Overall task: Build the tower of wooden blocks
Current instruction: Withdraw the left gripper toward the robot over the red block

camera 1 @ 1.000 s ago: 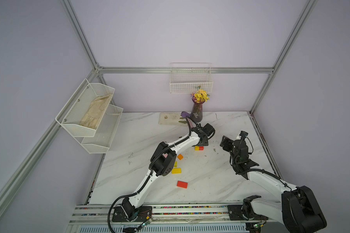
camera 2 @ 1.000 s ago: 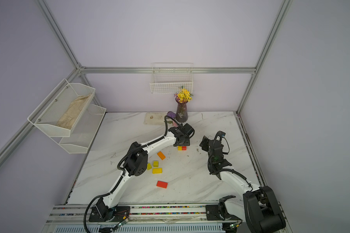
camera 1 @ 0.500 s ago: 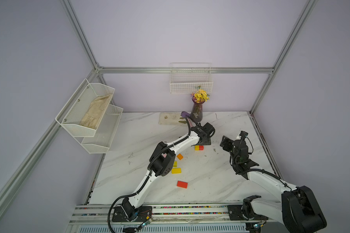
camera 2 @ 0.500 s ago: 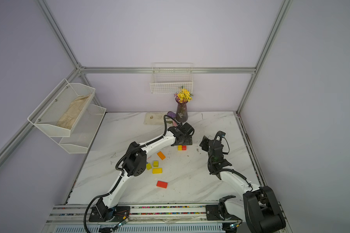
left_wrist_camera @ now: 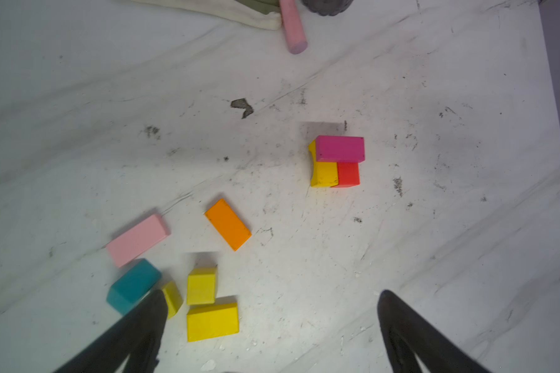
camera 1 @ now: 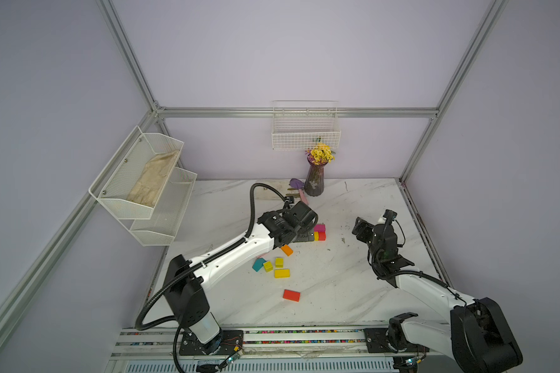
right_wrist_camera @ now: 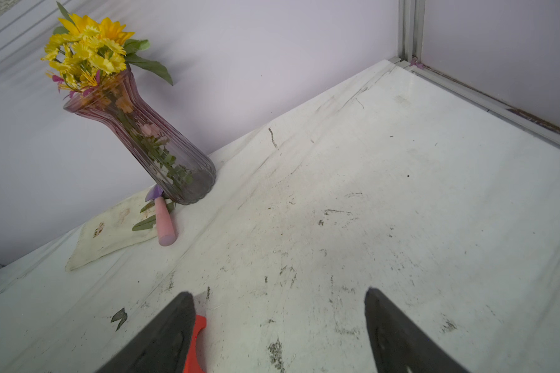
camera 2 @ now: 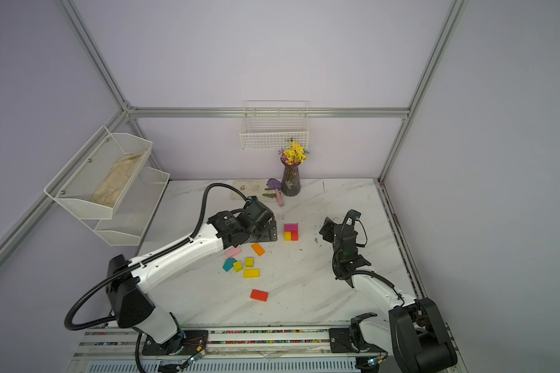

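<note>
Wide-open left gripper (left_wrist_camera: 271, 295), empty, poised above the marble table (left_wrist_camera: 434, 97) over the loose wood blocks; just past one dark finger (left_wrist_camera: 149, 310), a yellow cube (left_wrist_camera: 172, 298) and the teal house-shaped piece (left_wrist_camera: 133, 285) lying down, then a second yellow cube (left_wrist_camera: 201, 285) just beside a yellow brick (left_wrist_camera: 212, 322); farther out, a pink brick (left_wrist_camera: 138, 239) just beside the teal piece and an orange brick (left_wrist_camera: 228, 224) lying flat, apart from the rest; well apart toward the front edge in a top view, a lone red brick (camera 2: 259, 295). Beyond the orange brick, the tower (left_wrist_camera: 337, 161), free of both grippers: a yellow block (left_wrist_camera: 324, 173) and a red block (left_wrist_camera: 349, 174) side by side and touching, with a magenta brick (left_wrist_camera: 339, 148) laid across the top of both. On the tower's other side, right gripper (right_wrist_camera: 278, 294), also spread wide with nothing between the fingers, raised off the table and aimed toward the back wall. At the back edge, a purple glass vase (right_wrist_camera: 162, 151) of yellow flowers, with a pink-handled trowel (right_wrist_camera: 165, 222) on a stained cloth (right_wrist_camera: 110, 232) just beside its base
</note>
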Motion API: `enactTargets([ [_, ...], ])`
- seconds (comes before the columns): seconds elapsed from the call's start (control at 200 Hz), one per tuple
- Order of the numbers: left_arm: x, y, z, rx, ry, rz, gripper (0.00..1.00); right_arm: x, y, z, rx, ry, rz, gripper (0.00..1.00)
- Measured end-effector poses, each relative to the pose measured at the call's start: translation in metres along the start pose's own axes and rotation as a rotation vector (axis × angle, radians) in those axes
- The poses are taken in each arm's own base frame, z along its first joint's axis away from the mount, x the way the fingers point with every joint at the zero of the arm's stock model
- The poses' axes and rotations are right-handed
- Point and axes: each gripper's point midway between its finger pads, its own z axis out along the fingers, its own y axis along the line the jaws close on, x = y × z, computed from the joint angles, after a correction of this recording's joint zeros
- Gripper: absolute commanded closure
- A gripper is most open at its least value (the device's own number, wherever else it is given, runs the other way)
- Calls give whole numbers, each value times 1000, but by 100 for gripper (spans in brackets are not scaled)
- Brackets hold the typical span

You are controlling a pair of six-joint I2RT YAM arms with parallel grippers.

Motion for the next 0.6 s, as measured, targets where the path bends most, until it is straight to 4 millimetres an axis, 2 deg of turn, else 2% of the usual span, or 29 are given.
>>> enactTargets([
  [0.12,14,43,-27,-16,-6,-42,0,2,-2,0,2,3,-2,16],
  [0.23,14,77,-62,21,-106,-113,0,3,-2,-2,1,1,-2,16],
  [0.325,23,104,-82,82,-198,-158,0,0,-2,-6,-8,-10,-1,15],
  [0.465,49,131,-85,133,-222,-184,0,-3,2,-14,-44,-22,-9,12],
  [0.6,65,126,-75,140,-147,-162,0,-3,7,-19,-88,-27,-18,10],
])
